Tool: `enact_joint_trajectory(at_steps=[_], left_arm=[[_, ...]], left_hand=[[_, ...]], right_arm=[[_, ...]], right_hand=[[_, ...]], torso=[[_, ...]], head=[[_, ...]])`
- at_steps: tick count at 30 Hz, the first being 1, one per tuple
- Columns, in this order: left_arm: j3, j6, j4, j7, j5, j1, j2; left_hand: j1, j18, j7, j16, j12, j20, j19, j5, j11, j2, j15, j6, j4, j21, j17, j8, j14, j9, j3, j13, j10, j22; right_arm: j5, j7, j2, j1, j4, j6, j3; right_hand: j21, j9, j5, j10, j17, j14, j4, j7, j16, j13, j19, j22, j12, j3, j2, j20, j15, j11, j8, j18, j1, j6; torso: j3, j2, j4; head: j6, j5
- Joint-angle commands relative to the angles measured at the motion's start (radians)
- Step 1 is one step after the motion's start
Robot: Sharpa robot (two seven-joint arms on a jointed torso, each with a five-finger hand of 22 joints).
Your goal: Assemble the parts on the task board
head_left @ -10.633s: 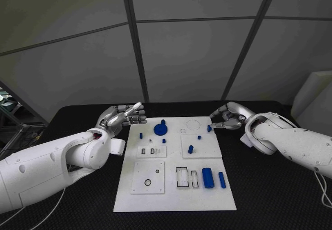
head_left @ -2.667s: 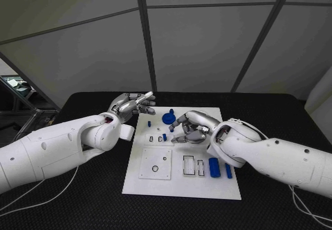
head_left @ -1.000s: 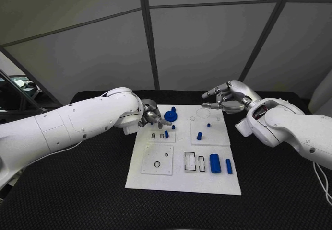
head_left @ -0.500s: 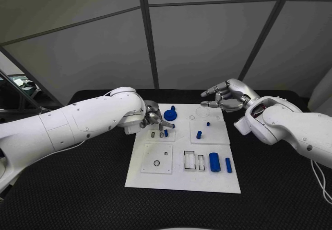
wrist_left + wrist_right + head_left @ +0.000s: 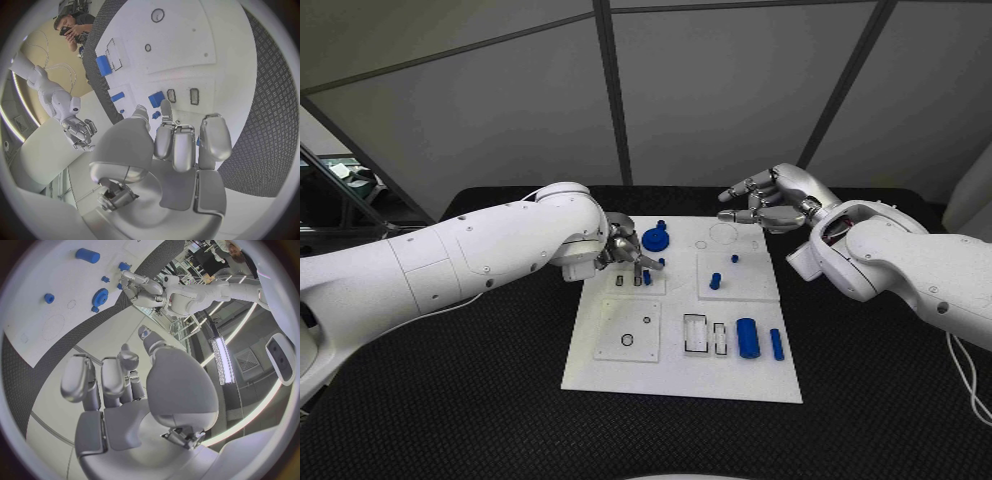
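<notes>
While right hand (image 5: pixel 769 205) hovers empty, fingers apart, left hand (image 5: pixel 623 250) reaches for small blue part (image 5: pixel 646 277).

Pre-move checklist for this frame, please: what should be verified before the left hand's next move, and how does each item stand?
1. Left hand over the task board, at the small blue peg: ok.
2. Left hand actually holds a part: not yet; it is still reaching.
3. Right hand off the board's far edge, holding nothing: ok.
4. Blue gear clear of the left hand's fingers: ok.
5. Large blue cylinder and slim blue bar lie away from both hands: ok.
</notes>
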Motion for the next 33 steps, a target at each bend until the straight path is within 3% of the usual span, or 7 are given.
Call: enact_joint_trajectory(at_steps=[1, 21, 26, 29, 30, 33], left_arm=[[-0.001, 0.021, -0.001, -0.008, -0.005, 0.002, 0.004], [-0.007, 0.038, -0.016, -0.004, -0.005, 0.002, 0.017], [-0.007, 0.039, -0.015, -0.003, -0.005, 0.002, 0.017], [-0.007, 0.034, -0.015, 0.0, -0.005, 0.002, 0.017], [-0.007, 0.032, -0.014, 0.001, -0.004, 0.002, 0.017], [-0.007, 0.024, -0.013, 0.004, 0.011, 0.002, 0.016]], left_hand=[[0.013, -0.003, 0.003, -0.001, -0.006, 0.0, -0.009, -0.003, 0.001, 0.006, -0.008, -0.007, -0.007, -0.005, 0.164, -0.005, 0.076, 0.004, 0.001, 0.09, -0.006, 0.001], [0.072, -0.004, 0.003, 0.003, -0.012, 0.0, -0.006, -0.002, 0.001, 0.017, -0.008, -0.006, -0.022, -0.004, 0.171, -0.019, 0.079, 0.044, 0.014, 0.094, -0.004, 0.009], [0.111, -0.004, 0.001, 0.003, -0.015, 0.0, -0.005, -0.001, -0.001, 0.032, -0.008, -0.005, -0.044, -0.004, 0.172, -0.027, 0.079, 0.06, 0.031, 0.096, -0.004, 0.011], [0.145, -0.003, 0.0, 0.003, -0.019, -0.002, -0.006, 0.001, -0.002, 0.054, -0.01, -0.006, -0.067, -0.005, 0.172, -0.037, 0.08, 0.072, 0.051, 0.097, -0.004, 0.012], [0.155, -0.003, -0.001, 0.003, -0.02, -0.002, -0.006, 0.007, -0.003, 0.061, -0.01, -0.006, -0.075, -0.005, 0.172, -0.041, 0.08, 0.075, 0.058, 0.097, -0.004, 0.012], [0.186, -0.003, -0.003, 0.003, -0.026, -0.003, -0.006, 0.08, -0.004, 0.073, -0.012, -0.01, -0.1, -0.006, 0.174, -0.057, 0.08, 0.085, 0.079, 0.097, -0.005, 0.013]], right_arm=[[-0.003, 0.003, 0.002, 0.002, 0.0, -0.006, 0.001], [-0.008, 0.001, 0.007, 0.002, -0.007, 0.0, 0.001], [-0.009, 0.001, 0.009, 0.002, -0.008, 0.001, 0.001], [-0.009, 0.0, 0.01, 0.002, -0.009, 0.002, 0.001], [-0.009, 0.0, 0.01, 0.002, -0.01, 0.002, 0.001], [-0.009, 0.0, 0.011, 0.002, -0.012, 0.003, 0.001]], right_hand=[[-0.003, 0.001, 0.007, -0.008, -0.001, 0.009, 0.006, 0.0, -0.002, -0.001, -0.004, -0.001, -0.003, 0.001, -0.002, -0.002, -0.001, -0.001, -0.001, 0.01, -0.008, 0.005], [-0.004, 0.002, 0.009, -0.009, -0.002, 0.009, 0.006, 0.0, -0.004, 0.0, -0.005, -0.002, -0.003, 0.003, 0.0, -0.002, -0.001, -0.001, 0.0, 0.01, -0.007, 0.005], [-0.005, 0.002, 0.01, -0.009, -0.002, 0.008, 0.006, 0.0, -0.005, 0.0, -0.005, -0.002, -0.002, 0.004, 0.001, -0.002, -0.001, -0.001, -0.001, 0.01, -0.006, 0.005], [-0.005, 0.002, 0.01, -0.009, -0.002, 0.008, 0.006, 0.0, -0.005, 0.0, -0.005, -0.002, -0.002, 0.004, 0.001, -0.002, -0.001, -0.001, -0.001, 0.01, -0.006, 0.005], [-0.005, 0.002, 0.011, -0.009, -0.001, 0.008, 0.006, 0.0, -0.005, 0.0, -0.005, -0.002, -0.002, 0.005, 0.002, -0.002, -0.001, -0.001, -0.001, 0.01, -0.006, 0.005], [-0.005, 0.002, 0.011, -0.009, -0.001, 0.008, 0.005, 0.0, -0.005, 0.0, -0.005, -0.002, -0.002, 0.005, 0.002, -0.002, -0.001, -0.001, -0.001, 0.01, -0.005, 0.005]], torso=[[0.0, 0.0, -0.0004], [-0.0006, 0.001, 0.0001], [-0.0004, 0.001, -0.0002], [-0.0005, 0.001, 0.0002], [-0.0006, 0.0, 0.0003], [-0.0006, 0.0, 0.0003]], head=[[0.0, 0.001], [-0.004, 0.001], [-0.005, 0.001], [-0.006, 0.001], [-0.006, 0.002], [-0.006, 0.002]])
